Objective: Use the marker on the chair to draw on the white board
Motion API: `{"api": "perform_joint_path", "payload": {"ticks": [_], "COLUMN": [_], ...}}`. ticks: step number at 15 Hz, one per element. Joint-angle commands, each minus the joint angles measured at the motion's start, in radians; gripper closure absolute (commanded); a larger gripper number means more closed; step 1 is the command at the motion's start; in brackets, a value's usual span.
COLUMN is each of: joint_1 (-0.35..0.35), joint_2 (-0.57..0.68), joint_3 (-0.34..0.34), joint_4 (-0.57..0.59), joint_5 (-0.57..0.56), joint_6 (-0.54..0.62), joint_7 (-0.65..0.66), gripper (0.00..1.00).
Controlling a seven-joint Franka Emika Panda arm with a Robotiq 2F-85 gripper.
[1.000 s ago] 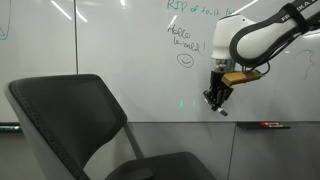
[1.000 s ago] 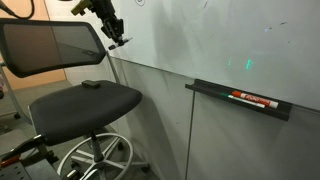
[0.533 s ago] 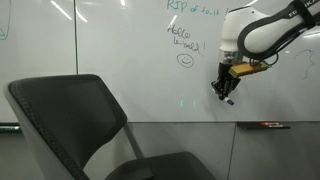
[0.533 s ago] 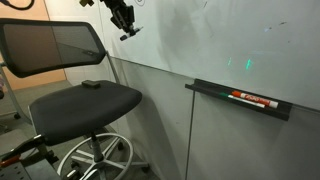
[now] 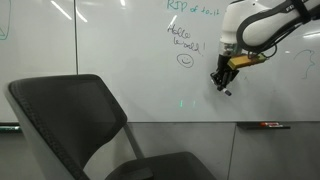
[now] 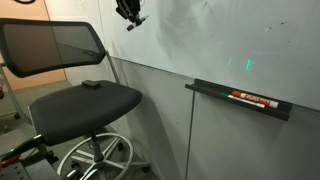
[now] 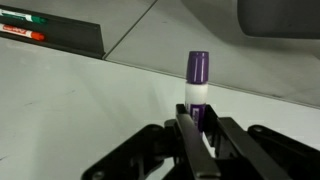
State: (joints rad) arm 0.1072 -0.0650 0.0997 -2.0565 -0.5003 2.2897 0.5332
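Observation:
My gripper (image 5: 222,80) is shut on the marker (image 7: 197,82), a slim stick with a purple end and a pale body, upright between the jaws (image 7: 197,125). In both exterior views the gripper (image 6: 129,12) is held high up against the white board (image 5: 120,60), with the marker's end (image 5: 227,92) pointing down at the board, right of the green handwriting and the smiley face (image 5: 185,60). Whether the tip touches the board (image 6: 230,35) I cannot tell. The dark chair (image 5: 70,110) stands below and to the side, with its seat (image 6: 110,100) well under the gripper.
A ledge tray (image 6: 240,100) on the board holds a red marker and a green one; it also shows in the wrist view (image 7: 60,38). A small dark object (image 6: 91,85) lies on the chair seat. The chair's wheeled base (image 6: 95,160) is on the floor.
The gripper has moved upward along the white board with the marker still in it. The chair and tray have not moved.

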Motion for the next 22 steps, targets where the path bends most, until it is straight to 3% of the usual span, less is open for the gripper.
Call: {"api": "perform_joint_path", "payload": {"ticks": [1,22], "joint_1": [-0.016,0.016], "joint_2": [0.034,0.254], "joint_3": [0.007,-0.04], "joint_4": [0.062,0.272], "joint_5": [-0.012,-0.101], "joint_6": [-0.012,0.022], "joint_7": [-0.027,-0.041], "gripper": [0.93,0.93]}}
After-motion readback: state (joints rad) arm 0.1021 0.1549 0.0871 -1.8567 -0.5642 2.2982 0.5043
